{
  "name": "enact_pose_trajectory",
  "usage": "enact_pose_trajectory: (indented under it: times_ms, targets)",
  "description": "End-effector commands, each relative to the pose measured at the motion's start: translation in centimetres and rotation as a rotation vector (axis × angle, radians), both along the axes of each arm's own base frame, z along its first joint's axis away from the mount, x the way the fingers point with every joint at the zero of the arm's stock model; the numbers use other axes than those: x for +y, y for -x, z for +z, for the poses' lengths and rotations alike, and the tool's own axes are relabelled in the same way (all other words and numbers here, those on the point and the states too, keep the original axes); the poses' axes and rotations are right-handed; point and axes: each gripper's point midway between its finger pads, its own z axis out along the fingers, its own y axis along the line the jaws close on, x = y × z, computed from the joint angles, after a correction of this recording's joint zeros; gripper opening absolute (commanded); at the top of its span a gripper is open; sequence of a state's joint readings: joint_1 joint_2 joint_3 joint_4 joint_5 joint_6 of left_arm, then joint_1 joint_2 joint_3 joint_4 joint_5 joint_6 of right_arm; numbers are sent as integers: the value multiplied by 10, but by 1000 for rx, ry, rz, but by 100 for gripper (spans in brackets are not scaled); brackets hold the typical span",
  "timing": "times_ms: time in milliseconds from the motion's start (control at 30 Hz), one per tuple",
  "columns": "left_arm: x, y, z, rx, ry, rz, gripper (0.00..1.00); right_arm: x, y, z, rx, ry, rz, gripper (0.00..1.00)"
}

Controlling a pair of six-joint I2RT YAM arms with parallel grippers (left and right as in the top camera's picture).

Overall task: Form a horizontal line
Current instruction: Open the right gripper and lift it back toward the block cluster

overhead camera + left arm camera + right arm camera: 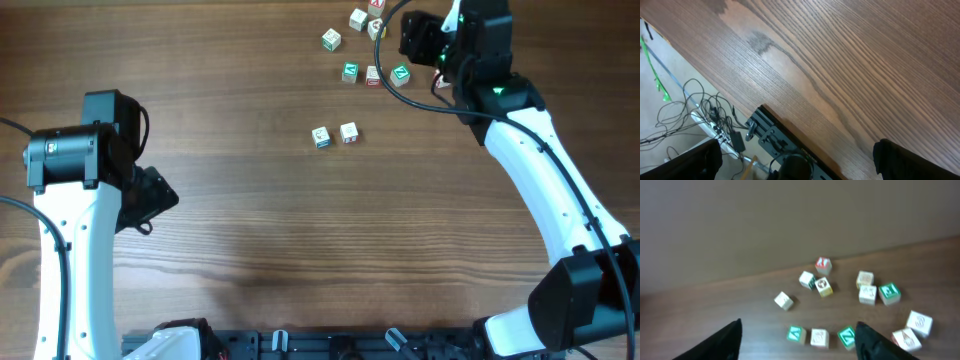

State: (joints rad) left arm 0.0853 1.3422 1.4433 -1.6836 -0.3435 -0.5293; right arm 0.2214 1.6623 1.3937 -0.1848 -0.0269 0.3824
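As seen from overhead, the row of three cubes (373, 74) lies level across the table (230, 200) in the order green, pale, green. Slight gaps show between them, and whether the edges touch cannot be told. The right gripper (410, 42) hangs just past the row's right end, on its far side; this view does not show how its jaws stand. Loose cubes (331, 40) are scattered beyond the row, and a pair of cubes (334, 135) sits apart on its near side. The left gripper (150, 200) is well away to the row's left.

Left wrist view: the left gripper (797, 146) is spread wide over bare wood and the table's edge, grasping nothing. The row is out of sight.

Right wrist view: the right gripper (799, 325) is released, its fingers (727, 340) wide apart with nothing held between them. The row (818, 337) rests on the table beneath, with loose cubes (823, 287) beyond it.

Judgement: the line appears formed. Tightening the gaps may remain. Whether the scattered cubes must join the row cannot be told.
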Motion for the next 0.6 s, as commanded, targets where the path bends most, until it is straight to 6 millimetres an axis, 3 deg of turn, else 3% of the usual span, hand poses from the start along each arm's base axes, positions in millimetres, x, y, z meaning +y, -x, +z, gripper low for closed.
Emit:
enact_pose_trajectory:
  times_ms: [0,167,300,433,567]
  targets:
    - [3,3,2,-11,-14,7,100,6,-6,29,-88,-17,26,79]
    - [3,3,2,-11,-14,7,100,10,-26,29,-118,-23,25,83]
    - [3,3,2,-11,-14,7,100,16,-56,18,-83,-20,23,85]
    - [3,3,2,-11,-14,7,100,18,-86,-5,-12,7,-3,84]
    - [3,3,2,-11,-14,7,100,16,-110,-45,100,25,-49,83]
